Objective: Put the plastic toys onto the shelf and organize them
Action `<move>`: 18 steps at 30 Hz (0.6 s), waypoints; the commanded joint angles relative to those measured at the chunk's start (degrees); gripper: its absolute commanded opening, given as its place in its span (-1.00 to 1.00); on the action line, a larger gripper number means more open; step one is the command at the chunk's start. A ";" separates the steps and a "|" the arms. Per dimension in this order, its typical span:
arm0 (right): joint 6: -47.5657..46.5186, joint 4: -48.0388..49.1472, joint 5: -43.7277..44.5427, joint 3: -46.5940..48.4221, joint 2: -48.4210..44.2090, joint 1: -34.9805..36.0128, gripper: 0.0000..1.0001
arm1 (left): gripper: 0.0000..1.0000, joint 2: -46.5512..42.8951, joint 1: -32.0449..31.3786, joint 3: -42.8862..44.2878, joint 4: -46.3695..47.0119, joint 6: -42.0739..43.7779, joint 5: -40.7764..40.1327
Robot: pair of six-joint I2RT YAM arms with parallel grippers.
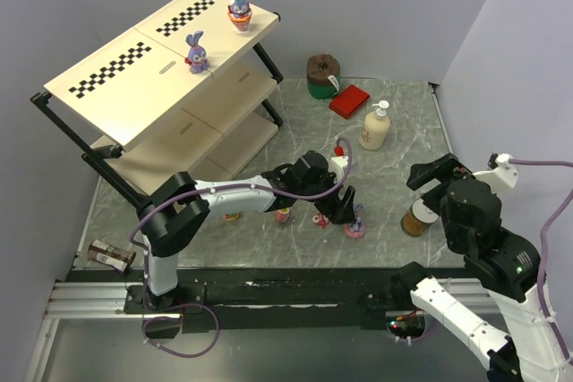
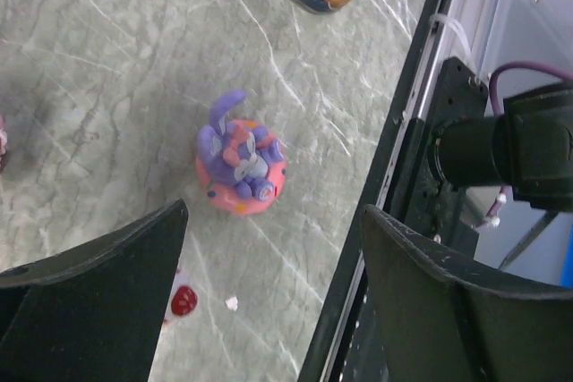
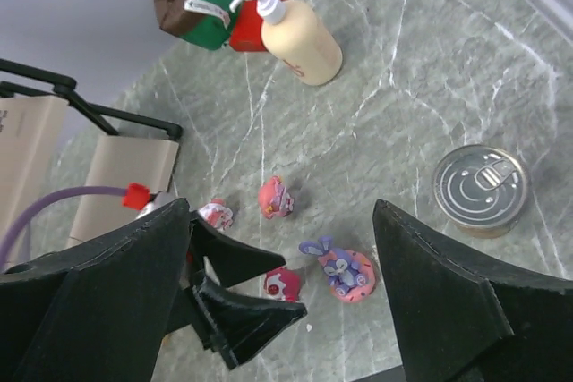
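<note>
Two purple bunnies (image 1: 194,53) (image 1: 239,8) stand on the shelf's top board (image 1: 116,87). Several toys lie on the table: a bunny on a pink base (image 1: 355,225) (image 2: 240,163) (image 3: 340,270), a red piece (image 1: 320,220) (image 3: 282,284), and pink pieces (image 1: 283,215) (image 1: 231,216). My left gripper (image 1: 338,207) (image 2: 276,212) is open and empty just above them. The bunny lies ahead of its fingers and the red piece (image 2: 182,300) beside one finger. My right gripper (image 1: 430,174) (image 3: 282,207) is open and empty, held high at the right.
A tin can (image 1: 416,218) (image 3: 479,190) stands right of the toys. A cream pump bottle (image 1: 376,127), a red box (image 1: 349,100) and a brown-green cylinder (image 1: 322,73) sit at the back. Another can (image 1: 112,255) lies at the near left.
</note>
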 commanded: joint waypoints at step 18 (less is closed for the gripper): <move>-2.49 -0.88 0.43 1.14 0.91 -0.33 0.77 | 0.20 8.71 -0.21 6.34 5.82 0.01 -5.84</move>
